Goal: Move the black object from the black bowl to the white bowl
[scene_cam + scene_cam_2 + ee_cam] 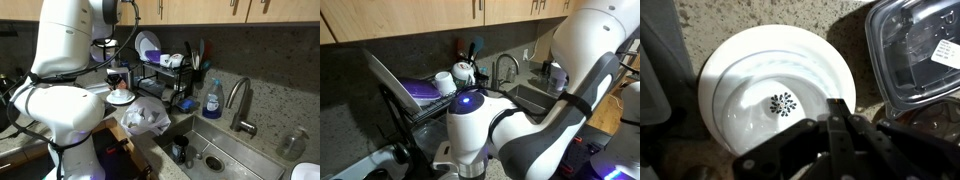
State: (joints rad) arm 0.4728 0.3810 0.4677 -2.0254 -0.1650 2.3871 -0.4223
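Observation:
In the wrist view the white bowl [745, 75] fills the middle; it has a dark flower print at its centre and nothing in it. My gripper [837, 106] hangs over the bowl's right rim, its fingers pressed together on what looks like a thin black object; the object can hardly be told from the dark fingers. The black bowl, glossy and with clear plastic in it, lies at the upper right beside the white bowl. In an exterior view the white bowl [120, 97] sits on the counter under the gripper [117, 82].
A dish rack [165, 70] with plates and cups stands behind the two bowls. A crumpled plastic bag [145, 118] lies next to them. A sink [215, 150], a faucet [240, 105] and a blue soap bottle [211, 100] are to the right. The arm [520, 130] blocks most of an exterior view.

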